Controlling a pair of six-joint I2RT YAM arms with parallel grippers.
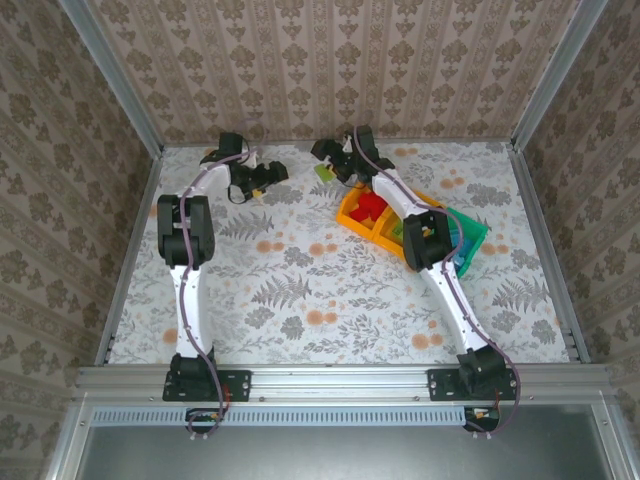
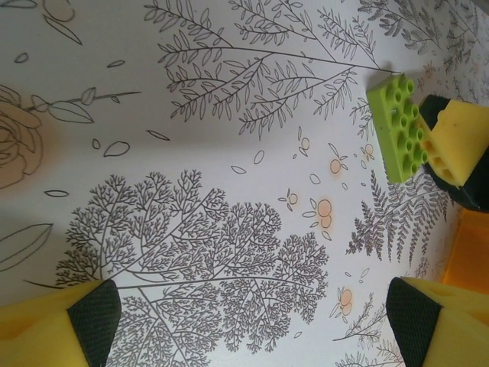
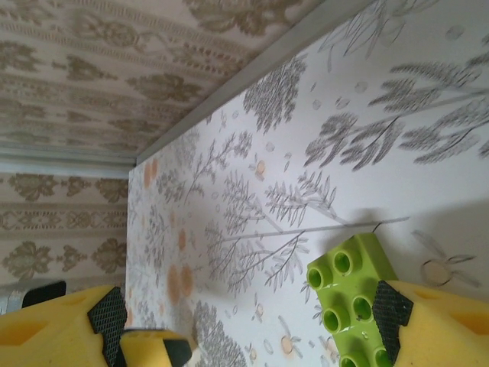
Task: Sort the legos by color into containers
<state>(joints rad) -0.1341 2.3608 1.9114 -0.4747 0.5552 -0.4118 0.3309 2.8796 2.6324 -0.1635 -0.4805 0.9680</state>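
**Right gripper (image 3: 248, 313) open on a loose lime-green lego, most of the sorting apparently done**

Right gripper jaws stood wide apart. One yellow pad touched the side of the lime-green lego (image 3: 353, 300), the other was well clear of it, and nothing was clamped. The brick lay flat on the table (image 1: 300, 290), studs up, near the back edge and just beyond the far-left corner of the containers (image 1: 345, 215). The left gripper (image 2: 256, 321) hovered close by, also open and empty, over bare patterned table with the same brick at the edge of its view.

In the overhead view the three joined containers sat at a slant under the right arm. Red legos (image 1: 370, 207) were heaped in the orange bin at the far-left end. Patches of green and light blue showed in the other two, though the arm hid much of them.

No other loose brick could be made out on the table. By that reckoning the task was near its end: this green brick needed closing on, lifting and dropping in with its own colour.
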